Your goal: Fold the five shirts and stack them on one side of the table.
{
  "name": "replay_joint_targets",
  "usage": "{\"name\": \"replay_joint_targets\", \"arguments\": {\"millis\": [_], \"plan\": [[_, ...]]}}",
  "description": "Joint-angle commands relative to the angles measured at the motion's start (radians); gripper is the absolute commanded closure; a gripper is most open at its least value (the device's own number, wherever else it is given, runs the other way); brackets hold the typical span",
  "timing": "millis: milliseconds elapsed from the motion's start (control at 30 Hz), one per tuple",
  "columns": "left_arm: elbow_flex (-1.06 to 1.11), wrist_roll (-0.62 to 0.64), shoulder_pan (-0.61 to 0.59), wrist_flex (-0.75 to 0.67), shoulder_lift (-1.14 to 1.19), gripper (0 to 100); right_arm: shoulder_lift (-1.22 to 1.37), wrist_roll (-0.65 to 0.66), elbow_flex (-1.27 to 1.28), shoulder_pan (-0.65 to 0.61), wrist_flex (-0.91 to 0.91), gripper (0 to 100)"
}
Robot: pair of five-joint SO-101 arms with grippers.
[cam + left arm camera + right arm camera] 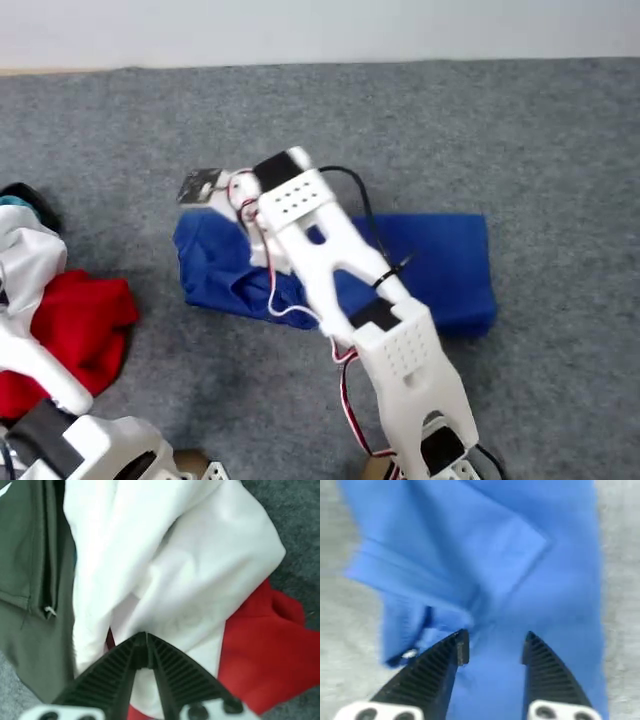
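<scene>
While your right pincer (495,640) hangs spread over the blue shirt (520,555), your left pincer (146,639) sits closed, perhaps pinching the white shirt (175,555).

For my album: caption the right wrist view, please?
Open right gripper above a rumpled blue shirt on the grey table.

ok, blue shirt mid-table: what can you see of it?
The blue fabric shirt lies mid-table on the grey felt-like surface, folded into a rough rectangle: one end flat, the end nearer the red and white clothes pile rumpled. The right gripper hangs open over that rumpled end; contact unclear.
</scene>
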Motion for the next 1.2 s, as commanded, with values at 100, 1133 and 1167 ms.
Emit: {"name": "replay_joint_targets", "arguments": {"millis": [100,1133,1167], "plan": [[-0.007,-0.006,0.008,-0.015,-0.041,99,-0.148,-0.084,-0.057,-0.082,0.082,95.7],[-0.005,-0.008,0.009,-0.014,-0.04,99,0.15,-0.055,-0.531,-0.041,0.088,98.9],[-0.005,-0.008,0.009,-0.014,-0.04,99,0.134,-0.078,-0.532,-0.051,0.087,98.9]]}}
